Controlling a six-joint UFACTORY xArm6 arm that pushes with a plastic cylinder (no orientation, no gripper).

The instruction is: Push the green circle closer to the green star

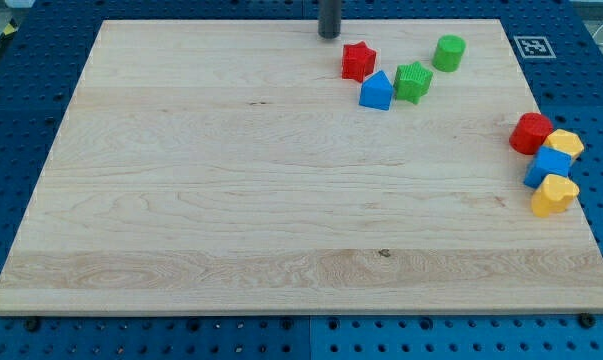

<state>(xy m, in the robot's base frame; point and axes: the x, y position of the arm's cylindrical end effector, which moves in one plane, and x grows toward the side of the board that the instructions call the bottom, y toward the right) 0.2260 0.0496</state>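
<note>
The green circle [448, 52] stands near the view's top right on the wooden board [231, 200]. The green star [413, 81] lies just below and left of it, a small gap apart. My tip [329, 35] is at the view's top centre, left of both green blocks and just up-left of the red star [358, 60]. It touches no block.
A blue block [376, 91] sits touching the green star's left side. At the right edge lie a red circle [530, 133], a yellow block [565, 144], a blue block [549, 166] and a yellow heart [554, 195] in a cluster.
</note>
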